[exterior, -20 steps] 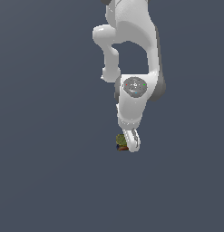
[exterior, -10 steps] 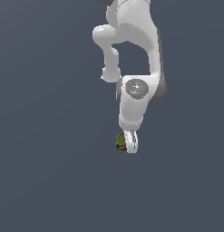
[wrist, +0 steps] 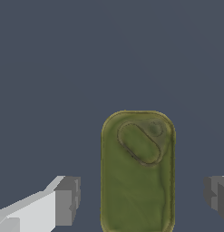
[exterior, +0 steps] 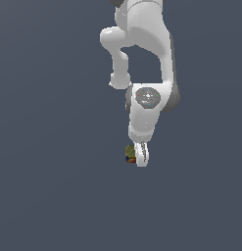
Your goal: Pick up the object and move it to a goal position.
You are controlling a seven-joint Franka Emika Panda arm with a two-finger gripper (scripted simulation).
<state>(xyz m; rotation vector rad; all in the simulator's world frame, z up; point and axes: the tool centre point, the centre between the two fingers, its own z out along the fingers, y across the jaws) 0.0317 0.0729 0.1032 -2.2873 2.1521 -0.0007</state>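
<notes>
The object (wrist: 137,172) fills the wrist view as an olive-green rounded block with an oval mark on its top. It lies between my two grey fingertips (wrist: 68,200), with a clear gap on each side. My gripper (wrist: 143,199) is open around it. In the exterior view the object (exterior: 130,153) shows as a small green, orange-red and dark blue block, mostly hidden behind my white gripper (exterior: 140,158), which reaches down over it.
The plain dark grey floor (exterior: 54,186) spreads all around. My white arm (exterior: 142,59) rises above the gripper in the exterior view.
The arm has moved down slightly over the object. The object has not moved.
</notes>
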